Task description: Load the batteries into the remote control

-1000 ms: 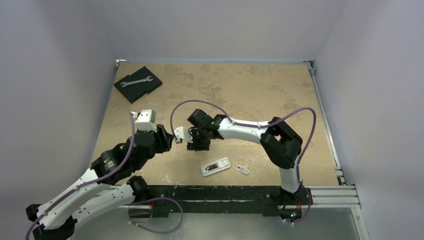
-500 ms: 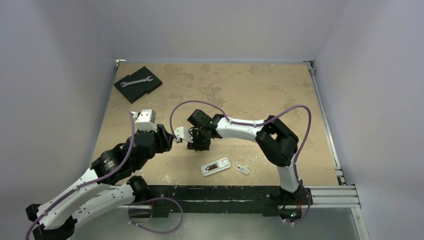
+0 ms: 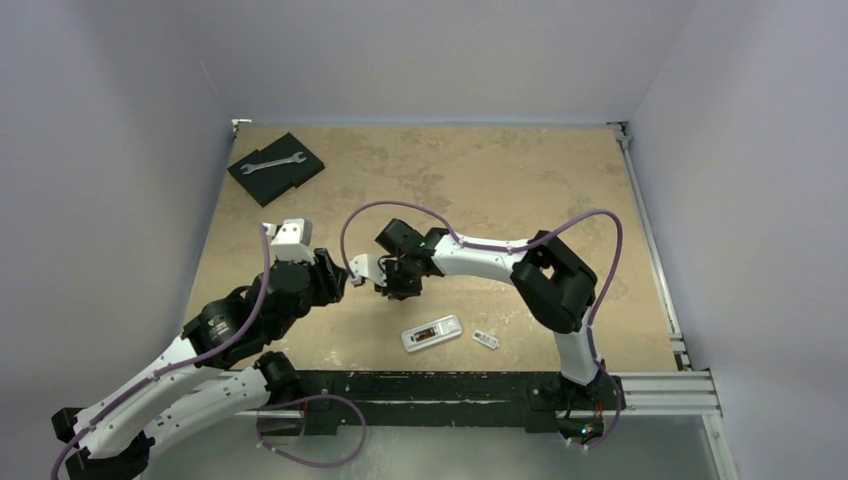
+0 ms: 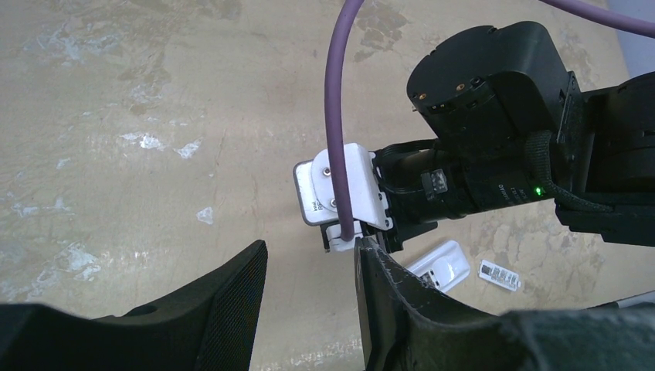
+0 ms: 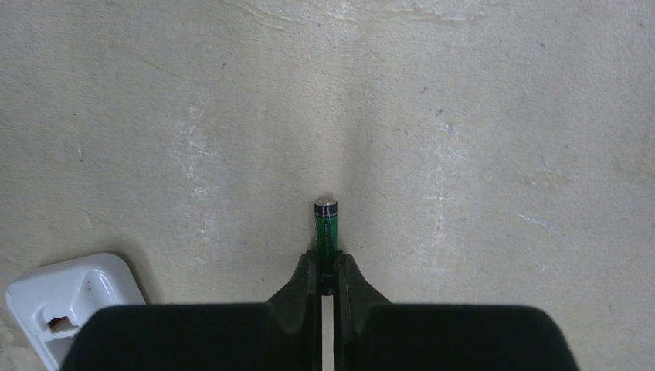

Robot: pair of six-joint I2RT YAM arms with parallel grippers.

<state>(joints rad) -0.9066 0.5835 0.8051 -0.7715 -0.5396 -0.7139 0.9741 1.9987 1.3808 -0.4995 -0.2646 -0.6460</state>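
Tan, mottled table surface (image 3: 500, 180) fills the work cell, enclosed by pale lavender walls. At the 10 o'clock corner of the table lies a black pad (image 3: 277, 166) with a silver wrench (image 3: 271, 162) resting on it.

Right gripper (image 5: 328, 267): the jaws are closed, with only a thin slit between the fingertips. They cover one end of the battery but do not clamp it. The rest of the dark green cylinder projects past the fingertips toward 12 o'clock in the right wrist view, with its metal cap at the far end. Contact between the battery and the table cannot be determined.

Left gripper (image 4: 309, 290): the jaws stand partly apart. Bare table shows through the gap, and nothing is seen between the fingers. In the top view it sits at 9 o'clock of the right gripper, close beside it.

Remote control (image 3: 431, 333): it lies flat on the table at 5 o'clock of the right gripper, apart from both grippers, with its bay side up. A small white cover piece (image 3: 486, 340) lies just beside it at 3 o'clock, not touching.
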